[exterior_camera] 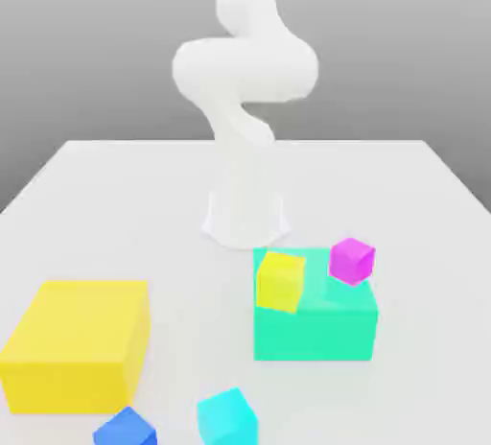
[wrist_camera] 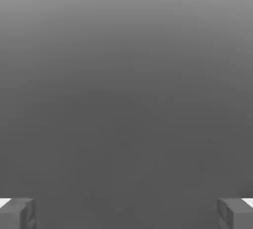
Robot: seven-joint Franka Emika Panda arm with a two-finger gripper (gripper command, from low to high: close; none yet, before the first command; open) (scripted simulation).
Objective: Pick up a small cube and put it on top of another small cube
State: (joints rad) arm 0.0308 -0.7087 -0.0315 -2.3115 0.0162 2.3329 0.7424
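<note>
Near the front of the pale surface, the light-cyan cube sits between left and right in the exterior view, cut off by the lower edge, with the darker blue cube to its left. Farther back on the exterior view's right, the small yellow cube and, right of it, the magenta cube overlap the teal-green block in the picture; whether they touch it cannot be told. Left stands the big yellow block. At the far side rises the white arm. In the hand view, the tool has its fingers wide apart, nothing between them.
</note>
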